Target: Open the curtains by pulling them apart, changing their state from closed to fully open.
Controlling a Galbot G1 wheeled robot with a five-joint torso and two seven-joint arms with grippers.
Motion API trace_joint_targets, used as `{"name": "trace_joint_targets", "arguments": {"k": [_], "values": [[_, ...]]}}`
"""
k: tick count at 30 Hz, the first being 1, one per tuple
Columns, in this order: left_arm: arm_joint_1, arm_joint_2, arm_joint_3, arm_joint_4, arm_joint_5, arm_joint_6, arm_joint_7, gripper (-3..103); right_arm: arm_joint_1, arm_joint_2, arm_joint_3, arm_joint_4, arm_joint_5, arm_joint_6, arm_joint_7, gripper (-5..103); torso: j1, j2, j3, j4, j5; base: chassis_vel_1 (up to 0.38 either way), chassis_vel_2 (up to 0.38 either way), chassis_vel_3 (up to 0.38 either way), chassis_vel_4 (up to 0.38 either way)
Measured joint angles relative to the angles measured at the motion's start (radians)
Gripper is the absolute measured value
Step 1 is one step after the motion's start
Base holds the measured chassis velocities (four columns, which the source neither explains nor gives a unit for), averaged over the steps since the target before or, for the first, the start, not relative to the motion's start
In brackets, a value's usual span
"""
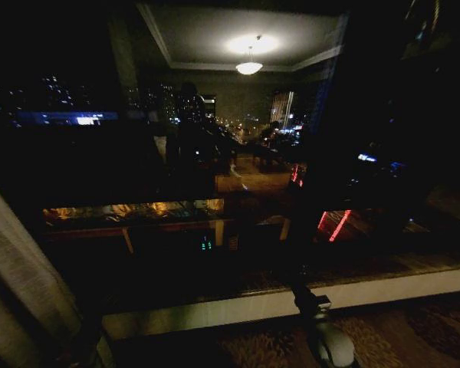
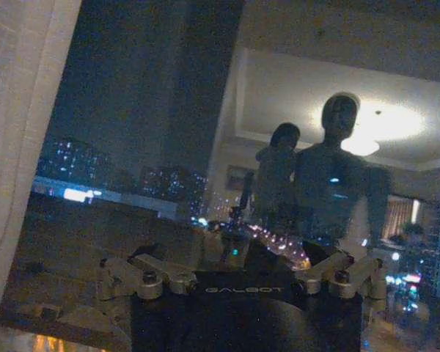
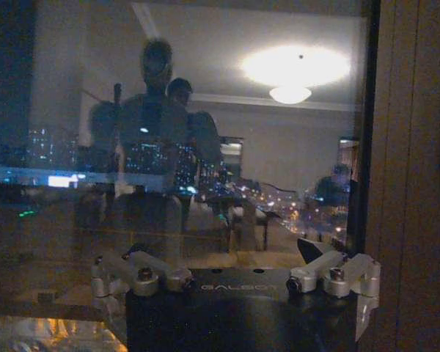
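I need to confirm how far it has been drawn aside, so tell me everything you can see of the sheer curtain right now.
The sheer curtain is a cream, loosely woven fabric panel with soft vertical folds, gathered at the left edge of the window. In the head view it hangs slanted across the lower left corner, down past the pale sill. In the left wrist view it covers one side strip, with bare dark glass beside it. Nothing is seen touching it.

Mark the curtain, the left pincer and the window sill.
curtain (image 2: 22,117), left wrist view, pleated fabric at the window's edge.
left pincer (image 2: 238,275), left wrist view, midway between its fingertips.
window sill (image 1: 399,287), head view, pale front edge.
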Motion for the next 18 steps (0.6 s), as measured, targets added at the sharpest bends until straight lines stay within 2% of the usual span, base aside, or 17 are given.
{"name": "trace_joint_targets", "arguments": {"k": [9,18], "values": [[0.000,0.001,0.000,0.000,0.001,-0.001,-0.001,100,0.000,0.000,0.000,0.000,0.000,0.000,0.000,100,0.000,0.000,0.000,0.0001,0.0000,-0.008,-0.006,0.009,0.008],[0.000,0.001,0.000,0.001,0.002,-0.001,-0.002,100,0.000,0.000,0.000,0.000,0.000,0.000,0.000,100,0.000,0.000,0.000,0.0001,0.0002,-0.145,-0.155,0.153,0.136]]}}
